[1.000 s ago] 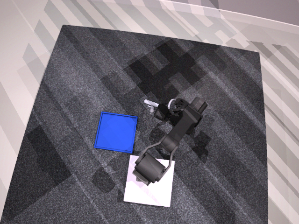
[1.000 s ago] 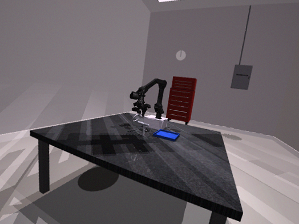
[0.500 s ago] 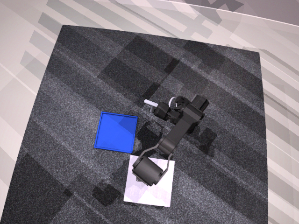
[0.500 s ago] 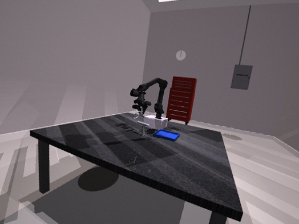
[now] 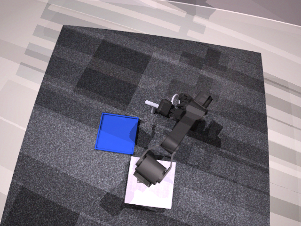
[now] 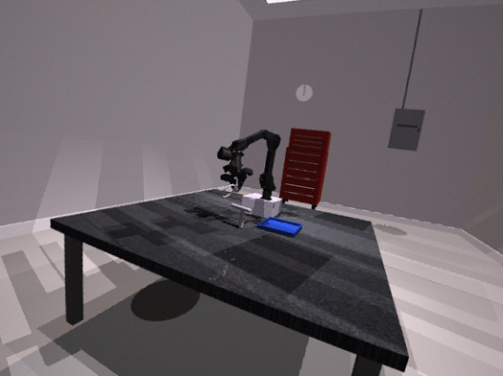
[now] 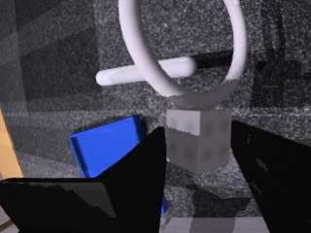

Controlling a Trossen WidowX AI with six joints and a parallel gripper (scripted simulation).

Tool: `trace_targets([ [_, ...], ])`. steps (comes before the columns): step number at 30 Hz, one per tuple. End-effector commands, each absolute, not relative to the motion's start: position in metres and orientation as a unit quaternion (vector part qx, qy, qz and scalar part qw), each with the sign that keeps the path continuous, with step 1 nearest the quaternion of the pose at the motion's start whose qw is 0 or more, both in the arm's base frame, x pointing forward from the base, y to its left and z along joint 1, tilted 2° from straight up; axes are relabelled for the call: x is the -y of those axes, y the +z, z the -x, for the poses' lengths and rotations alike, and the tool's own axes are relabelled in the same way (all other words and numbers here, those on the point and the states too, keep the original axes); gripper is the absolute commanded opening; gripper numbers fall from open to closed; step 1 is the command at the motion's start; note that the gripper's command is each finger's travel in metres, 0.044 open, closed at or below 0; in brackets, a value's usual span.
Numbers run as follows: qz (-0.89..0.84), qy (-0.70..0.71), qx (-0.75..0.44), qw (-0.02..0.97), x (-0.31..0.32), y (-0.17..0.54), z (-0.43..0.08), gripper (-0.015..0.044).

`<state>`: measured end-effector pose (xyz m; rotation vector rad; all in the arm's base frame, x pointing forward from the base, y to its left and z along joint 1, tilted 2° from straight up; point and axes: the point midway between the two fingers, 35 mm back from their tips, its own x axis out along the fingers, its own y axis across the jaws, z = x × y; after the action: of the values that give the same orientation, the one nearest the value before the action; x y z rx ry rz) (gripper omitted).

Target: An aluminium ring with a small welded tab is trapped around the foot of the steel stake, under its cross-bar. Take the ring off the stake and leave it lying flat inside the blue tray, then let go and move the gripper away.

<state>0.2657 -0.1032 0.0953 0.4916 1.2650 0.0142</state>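
Observation:
My gripper [image 5: 175,106] [image 6: 237,187] [image 7: 196,131] is shut on the tab [image 7: 182,121] of the pale ring [image 5: 173,97] [image 6: 227,196] [image 7: 131,34]. The ring hangs in the air beyond the fingertips. In the wrist view it crosses in front of the stake's cross-bar [image 5: 151,103] [image 6: 240,208] [image 7: 117,76]. In the exterior view it shows above and left of the bar, with a gap, off the stake. The stake's post [image 6: 242,219] stands upright. The gripper hides part of the bar in the top view. The blue tray [image 5: 116,133] [image 6: 280,226] [image 7: 109,146] is empty.
The stake stands close beside the gripper, on the tray's side. The white base block [image 5: 150,197] [image 6: 252,204] carries the arm and sits near the tray's corner. The dark table [image 5: 60,170] [image 6: 278,261] bears everything. A red cabinet [image 6: 305,164] stands beyond the table.

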Motion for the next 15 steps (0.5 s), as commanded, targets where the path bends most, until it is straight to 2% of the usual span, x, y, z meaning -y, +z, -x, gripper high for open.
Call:
trace_targets([
  [1, -0.229, 0.006, -0.583, 0.780, 0.106, 0.098, -0.273, 0.0000],
  [15, -0.228, 0.006, -0.582, 0.780, 0.113, 0.099, -0.295, 0.0000],
])
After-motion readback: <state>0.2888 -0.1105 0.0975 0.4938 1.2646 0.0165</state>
